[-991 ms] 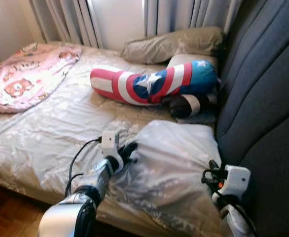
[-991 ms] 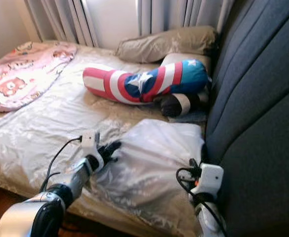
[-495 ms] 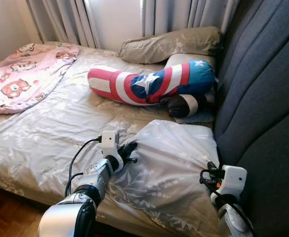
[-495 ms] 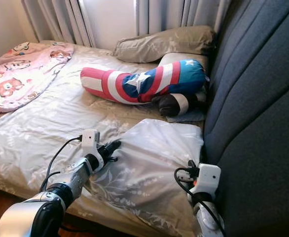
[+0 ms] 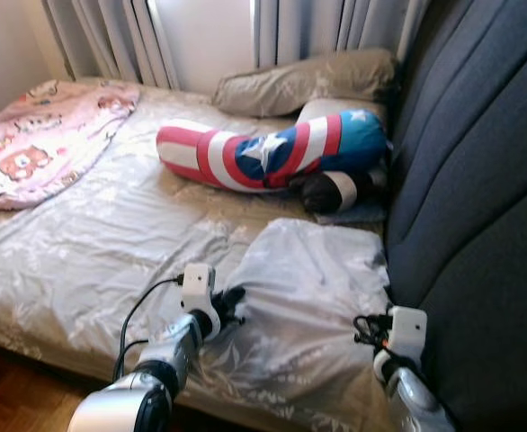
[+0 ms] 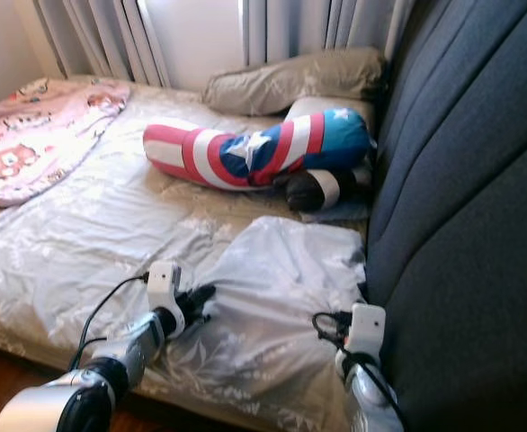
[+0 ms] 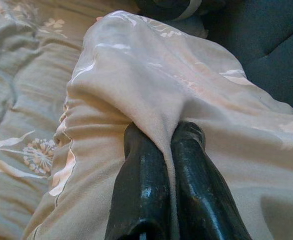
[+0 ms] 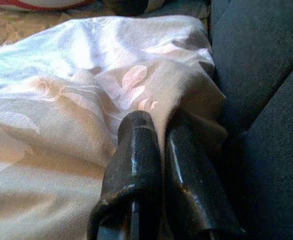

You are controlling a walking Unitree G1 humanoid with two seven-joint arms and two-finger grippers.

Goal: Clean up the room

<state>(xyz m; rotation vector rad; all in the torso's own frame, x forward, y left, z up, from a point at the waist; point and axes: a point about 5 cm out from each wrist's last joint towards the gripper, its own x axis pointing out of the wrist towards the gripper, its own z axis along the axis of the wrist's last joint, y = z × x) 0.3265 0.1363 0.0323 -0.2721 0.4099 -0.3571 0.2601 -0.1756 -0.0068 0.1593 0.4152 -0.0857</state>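
Pinching the pale grey floral-print pillow [image 5: 308, 306] from 2 sides: your left gripper [image 7: 169, 150] is closed on a fold of fabric at its left edge, your right gripper [image 8: 159, 135] is closed on the corner next to the dark grey upholstered headboard [image 5: 479, 180]. Both wrist views show cloth squeezed between the black fingers. That wide 2-point hold looks chosen so the pillow lifts flat instead of sagging.

The pillow lies at the near end of the bed, on the grey floral sheet [image 5: 93, 261], touching the headboard. The red, white and blue star bolster [image 5: 272, 155] and beige pillow [image 5: 308, 79] sit further up, so my guess is you're tidying this one into line with them. Thin fabric grip, so it could slip.
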